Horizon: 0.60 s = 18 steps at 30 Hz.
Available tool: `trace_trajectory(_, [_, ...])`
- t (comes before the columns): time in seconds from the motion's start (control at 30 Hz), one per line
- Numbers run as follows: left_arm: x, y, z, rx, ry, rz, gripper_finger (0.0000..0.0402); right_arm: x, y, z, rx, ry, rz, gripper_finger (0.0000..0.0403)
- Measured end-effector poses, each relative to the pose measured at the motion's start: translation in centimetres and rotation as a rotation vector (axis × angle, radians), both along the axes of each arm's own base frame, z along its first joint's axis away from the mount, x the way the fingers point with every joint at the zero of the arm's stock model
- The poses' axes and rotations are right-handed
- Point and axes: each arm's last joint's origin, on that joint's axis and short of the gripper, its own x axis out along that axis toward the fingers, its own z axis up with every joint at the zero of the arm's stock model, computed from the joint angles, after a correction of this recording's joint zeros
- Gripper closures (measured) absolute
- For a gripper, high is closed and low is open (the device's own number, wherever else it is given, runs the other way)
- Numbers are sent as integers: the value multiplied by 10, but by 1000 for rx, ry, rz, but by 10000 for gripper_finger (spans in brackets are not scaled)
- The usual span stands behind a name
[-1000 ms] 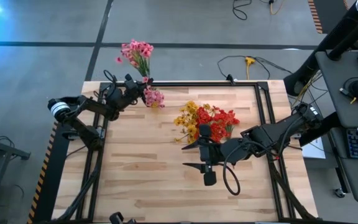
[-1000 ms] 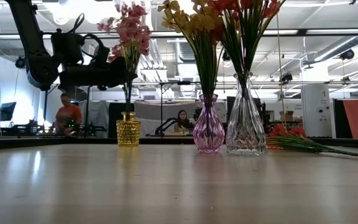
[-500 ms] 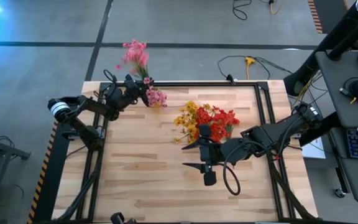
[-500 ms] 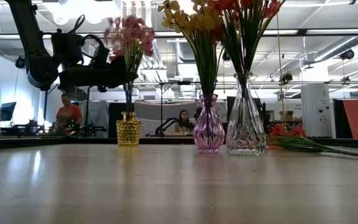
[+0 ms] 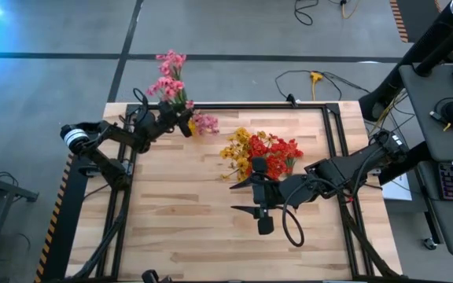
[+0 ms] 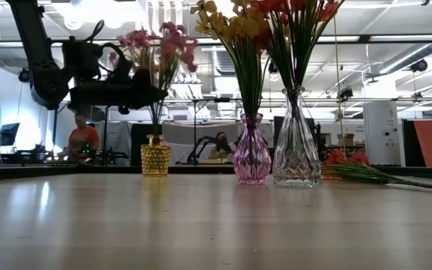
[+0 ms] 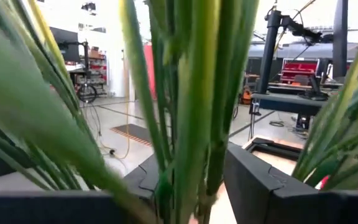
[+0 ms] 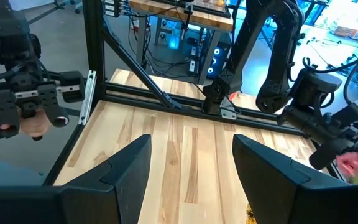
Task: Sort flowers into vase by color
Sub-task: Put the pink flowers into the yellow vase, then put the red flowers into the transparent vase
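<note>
Pink flowers (image 5: pixel 170 72) stand in yellow vase (image 6: pixel 155 156) at counter (image 5: pixel 179 228) far-left edge; left pincer (image 5: pixel 184 123) around stems, fingers (image 7: pixel 253 186) parted, stems between them. Purple vase (image 6: pixel 252 159) holds yellow flowers (image 6: pixel 235 26); clear vase (image 6: pixel 296 154) just beside holds red flowers (image 6: pixel 291 11). Loose red-flowered spray (image 6: pixel 358 172) lies at right. Right pincer (image 5: pixel 254 196) hovers mid-counter, fingers wide apart, empty. Person seated in room beyond.

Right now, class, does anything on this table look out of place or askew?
Yes. One flower spray lies flat on the table beside the clear vase, not in any vase. The pink flowers in the yellow vase splay apart, the left gripper at their stems.
</note>
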Motion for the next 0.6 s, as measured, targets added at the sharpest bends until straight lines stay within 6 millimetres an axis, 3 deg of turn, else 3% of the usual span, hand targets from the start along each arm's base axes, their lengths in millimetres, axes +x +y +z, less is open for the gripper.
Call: trace_trajectory(0.6, [-14, -12, -19, -37, 79, 14, 232, 0, 0, 1, 4, -7, 0, 183])
